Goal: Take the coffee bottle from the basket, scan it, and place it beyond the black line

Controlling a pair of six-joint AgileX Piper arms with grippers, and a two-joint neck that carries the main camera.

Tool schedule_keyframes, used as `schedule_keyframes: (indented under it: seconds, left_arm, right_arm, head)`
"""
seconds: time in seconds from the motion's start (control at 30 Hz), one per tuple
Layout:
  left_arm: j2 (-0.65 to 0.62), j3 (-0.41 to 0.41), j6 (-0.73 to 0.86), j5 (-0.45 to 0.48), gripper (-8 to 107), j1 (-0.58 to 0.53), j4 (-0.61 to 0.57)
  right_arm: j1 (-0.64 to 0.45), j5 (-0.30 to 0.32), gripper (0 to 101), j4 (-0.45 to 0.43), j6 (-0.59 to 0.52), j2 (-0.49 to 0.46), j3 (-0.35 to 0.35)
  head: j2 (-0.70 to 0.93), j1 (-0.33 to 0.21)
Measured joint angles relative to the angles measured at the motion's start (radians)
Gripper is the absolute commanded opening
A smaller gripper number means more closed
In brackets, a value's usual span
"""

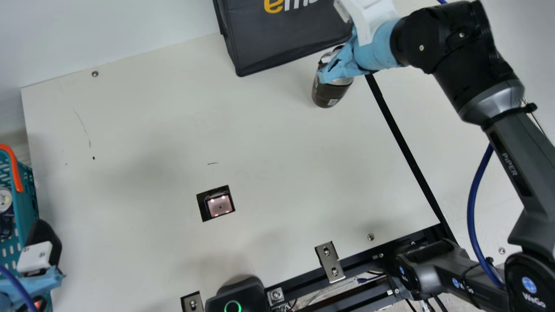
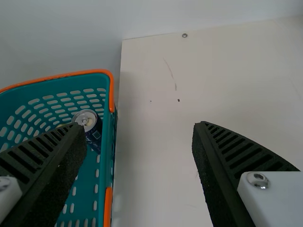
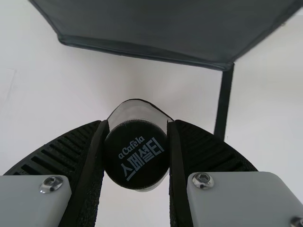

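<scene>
coffee bottle point(image 1: 326, 93) near bag's edge point(image 1: 284, 62)

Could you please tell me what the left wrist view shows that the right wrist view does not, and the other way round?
Left wrist view: the teal basket with its orange rim, a can inside it, the open left end effector and a screw in the tabletop.

Right wrist view: the black-capped bottle gripped by the right end effector, a dark bag and the black line.

Both: the pale tabletop and a pair of black ribbed fingers.
</scene>
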Motion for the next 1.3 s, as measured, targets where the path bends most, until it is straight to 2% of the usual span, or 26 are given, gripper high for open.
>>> schedule_keyframes:
  seconds: [0.53,0.97,1.3]
  left_arm:
    - [0.0,0.0,0.0,0.0,90,0.0,0.0]
    - [0.0,0.0,0.0,0.0,90,0.0,0.0]
    - [0.0,0.0,0.0,0.0,90,0.0,0.0]
  right_arm:
    - [-0.22,0.008,0,0.081,-0.129,-0.013,0.027]
    - [-0.381,0.018,0,0.141,-0.237,0.006,0.02]
    - [-0.466,0.02,0,0.164,-0.294,0.037,0.0]
  head:
    - [-0.002,0.0]
    - [0.0,0.002]
    - [0.0,0.0]
